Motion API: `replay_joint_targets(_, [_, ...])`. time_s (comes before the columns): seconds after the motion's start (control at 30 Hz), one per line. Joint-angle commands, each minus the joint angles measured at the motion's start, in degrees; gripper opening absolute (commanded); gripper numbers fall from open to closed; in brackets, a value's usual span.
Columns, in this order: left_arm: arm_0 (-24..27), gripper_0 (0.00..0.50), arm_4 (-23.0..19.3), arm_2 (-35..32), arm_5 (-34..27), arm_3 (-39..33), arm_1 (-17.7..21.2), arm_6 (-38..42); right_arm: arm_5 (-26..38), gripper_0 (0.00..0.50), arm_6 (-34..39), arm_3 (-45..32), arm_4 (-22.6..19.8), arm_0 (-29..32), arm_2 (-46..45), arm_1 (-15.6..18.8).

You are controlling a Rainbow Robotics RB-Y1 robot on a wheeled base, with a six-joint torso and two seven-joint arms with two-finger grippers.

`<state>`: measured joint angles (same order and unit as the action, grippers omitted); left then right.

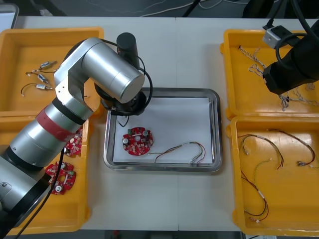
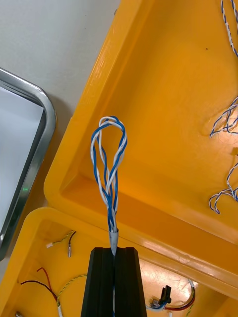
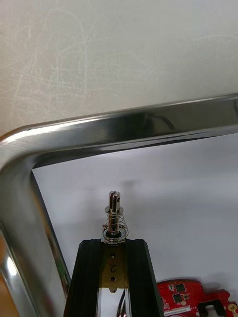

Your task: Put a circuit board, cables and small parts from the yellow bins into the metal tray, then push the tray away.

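In the front view the left arm (image 1: 75, 99) covers the metal tray's (image 1: 214, 129) far left corner. There, the left gripper (image 3: 114, 250) pinches a small metal part (image 3: 114, 215) wound with a spring, just above the white inside. The right gripper (image 2: 114, 257) is clamped on a twisted blue and white cable (image 2: 108, 158) over the near wall of the far right yellow bin (image 2: 163, 99). We see a round red circuit board (image 1: 138, 141) and a red and yellow cable (image 1: 182, 149) lying in the tray.

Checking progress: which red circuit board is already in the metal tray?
The circuit board on the tray's white inside, beside a cable; the other two sit in the near left yellow bin.
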<state>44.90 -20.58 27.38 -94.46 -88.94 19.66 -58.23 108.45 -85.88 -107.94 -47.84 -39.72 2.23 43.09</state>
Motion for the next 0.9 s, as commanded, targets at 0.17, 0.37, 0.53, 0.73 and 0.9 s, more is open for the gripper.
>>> replay_joint_targets(0.17, [2.82, 0.000, 1.07, 1.36, 1.73, 0.61, -1.29, -5.75, -0.43, 0.000, 1.42, -1.75, 0.29, 0.08, 0.76, -0.29])
replay_joint_targets(0.37, [2.82, 0.167, 0.98, 1.44, 1.73, 0.61, -1.29, -5.67, -0.43, 0.000, 1.42, -1.75, 0.29, 0.08, 0.76, -0.29])
replay_joint_targets(0.53, [2.82, 0.408, 0.81, 1.44, 1.73, 0.61, -1.29, -5.67, -0.43, 0.000, 1.42, -1.75, 0.29, 0.08, 0.76, -0.29])
replay_joint_targets(0.73, [2.82, 0.500, 0.19, 1.27, 1.29, -0.70, -1.29, -5.05, -0.43, 0.000, 1.42, -1.75, 0.29, 0.08, 0.76, -0.29])
replay_joint_targets(0.9, [3.00, 0.500, -2.44, -1.46, -2.57, -4.40, -0.94, -4.96, -0.43, 0.000, 1.42, -1.75, 0.29, 0.08, 0.76, -0.29])
